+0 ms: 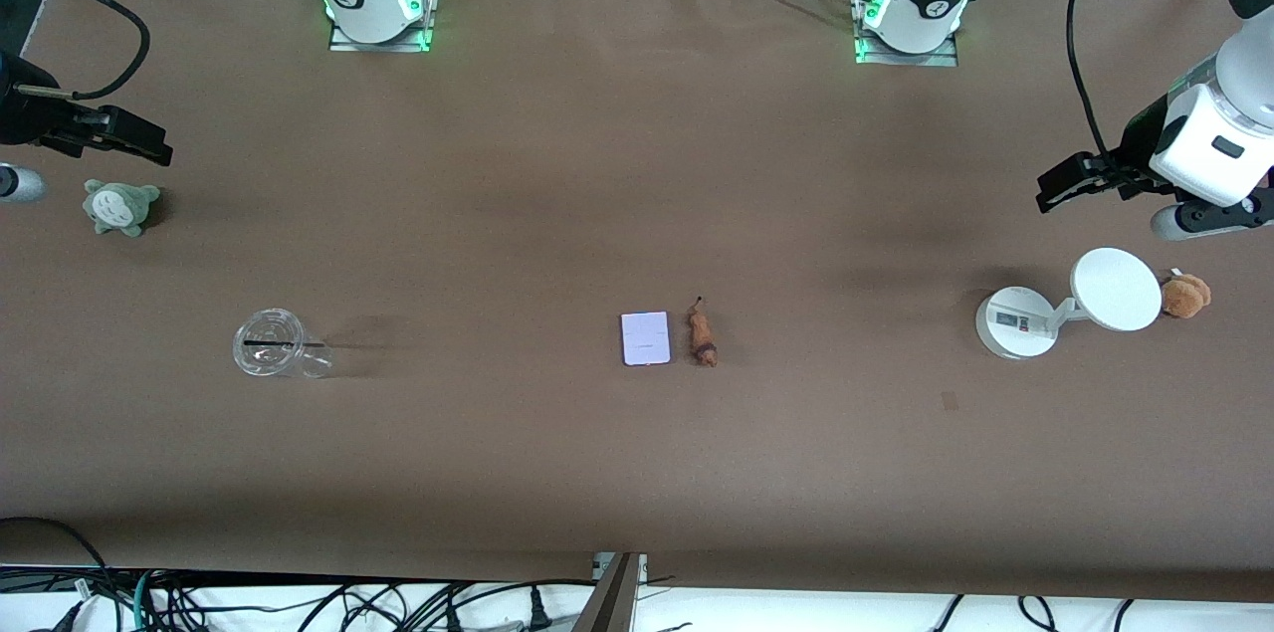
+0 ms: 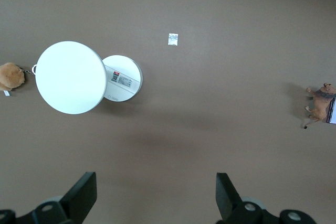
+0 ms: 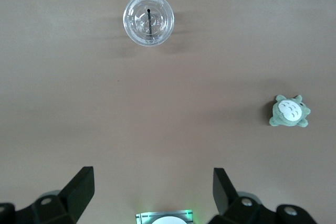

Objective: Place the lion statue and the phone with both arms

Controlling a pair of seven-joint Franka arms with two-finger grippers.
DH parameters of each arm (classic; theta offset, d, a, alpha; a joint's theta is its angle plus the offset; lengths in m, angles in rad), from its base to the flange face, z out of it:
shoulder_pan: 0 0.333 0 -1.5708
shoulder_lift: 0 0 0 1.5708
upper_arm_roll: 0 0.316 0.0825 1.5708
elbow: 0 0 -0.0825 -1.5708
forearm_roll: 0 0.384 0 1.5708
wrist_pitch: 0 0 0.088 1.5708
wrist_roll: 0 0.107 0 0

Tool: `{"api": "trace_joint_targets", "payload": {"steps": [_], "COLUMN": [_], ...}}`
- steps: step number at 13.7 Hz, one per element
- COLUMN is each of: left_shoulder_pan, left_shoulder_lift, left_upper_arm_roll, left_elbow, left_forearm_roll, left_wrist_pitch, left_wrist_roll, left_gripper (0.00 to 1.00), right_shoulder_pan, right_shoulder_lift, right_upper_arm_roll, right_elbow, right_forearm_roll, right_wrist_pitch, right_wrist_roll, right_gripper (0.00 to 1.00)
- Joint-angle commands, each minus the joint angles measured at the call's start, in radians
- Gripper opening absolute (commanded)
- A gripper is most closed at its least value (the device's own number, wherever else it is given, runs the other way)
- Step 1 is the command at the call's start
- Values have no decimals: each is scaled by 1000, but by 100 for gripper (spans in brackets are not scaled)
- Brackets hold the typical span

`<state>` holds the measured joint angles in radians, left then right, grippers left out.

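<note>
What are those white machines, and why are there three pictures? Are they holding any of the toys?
They are two robot arms bolted to a brown table. One picture looks down from high up; the other two come from cameras on each arm's wrist. The left end effector hangs open above the white round stand, and the right end effector hangs open above the green plush. Neither holds anything. In the middle lie the phone and the lion statue side by side. There is also a clear cup and a tan plush.

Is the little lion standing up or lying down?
Lying down: the lion is stretched flat on the table, its legs pointing sideways away from the phone.
</note>
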<state>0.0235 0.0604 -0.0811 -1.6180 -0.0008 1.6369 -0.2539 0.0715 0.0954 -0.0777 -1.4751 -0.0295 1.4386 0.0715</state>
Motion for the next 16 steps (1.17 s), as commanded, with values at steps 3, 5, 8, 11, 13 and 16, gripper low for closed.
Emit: {"api": "trace_joint_targets", "payload": {"steps": [3,5,8,11,13,16], "left_shoulder_pan": [4,4,3,-2,-4,-4], "left_shoulder_lift": [-5,-5,-5,-4,-4,-2], "left_upper_arm_roll": [-3,-3,-3,-3,-3,-3], "left_elbow": [4,4,6,6,6,3], "left_forearm_roll": [-4,-5,-7,-5,-5,-7], "left_wrist_pitch": [-5,-2,3,3,3,9], "left_wrist_roll": [18,13,10,10,9,2], "left_gripper": [100,100,100,100,100,100], "right_shoulder_pan": [-7,-9,-9,-9,-9,-9], "right_shoulder_lift": [10,10,10,10,10,10], "right_upper_arm_roll": [3,3,3,3,3,3], "right_elbow": [27,27,27,27,27,27], "right_forearm_roll": [5,5,5,7,7,7], "right_wrist_pitch": [-9,-9,-9,-9,-9,-9], "right_wrist_roll": [-1,1,-1,-1,-1,-1], "right_gripper": [100,100,100,100,100,100]}}
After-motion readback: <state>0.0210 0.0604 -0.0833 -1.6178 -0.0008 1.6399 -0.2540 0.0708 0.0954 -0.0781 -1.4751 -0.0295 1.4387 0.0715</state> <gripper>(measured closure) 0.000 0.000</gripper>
